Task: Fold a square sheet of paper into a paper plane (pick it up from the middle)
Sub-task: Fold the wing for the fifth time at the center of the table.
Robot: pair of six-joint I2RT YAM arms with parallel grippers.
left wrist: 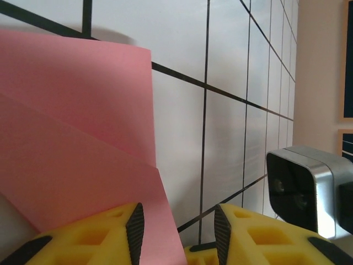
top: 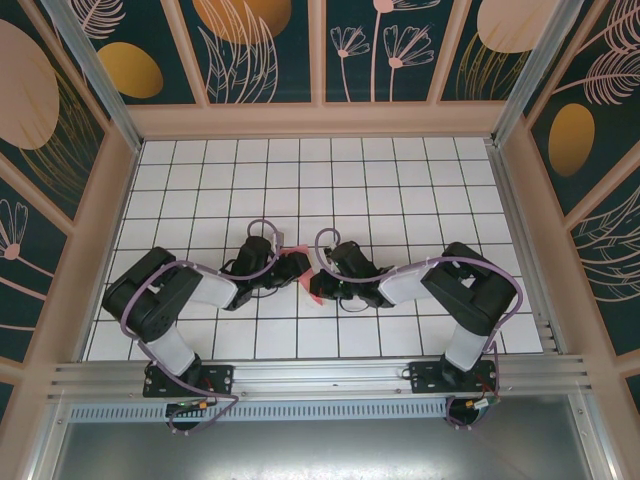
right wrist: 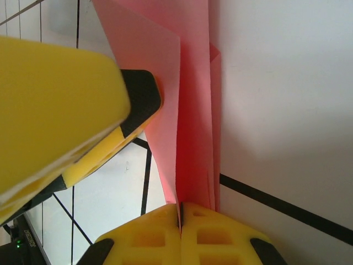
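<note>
The salmon-pink square sheet of paper (top: 314, 287) is held up off the tiles between my two grippers at mid-table, folded into several upright layers (right wrist: 193, 110). My right gripper (right wrist: 180, 208) is shut on the lower edge of those layers. My left gripper (left wrist: 177, 221) is open. A pink flap (left wrist: 77, 143) runs down beside its left pad, and bare tile shows across the rest of the gap. From above, the left gripper (top: 298, 268) and right gripper (top: 328, 280) nearly touch. Whether the fold has the paper plane's shape I cannot tell.
A yellow finger of the left gripper (right wrist: 71, 99) crowds the paper in the right wrist view. The right wrist's camera housing (left wrist: 309, 187) sits close to the left gripper. White gridded tiles (top: 330, 180) stretch behind both arms, bounded by beige walls (top: 320, 120).
</note>
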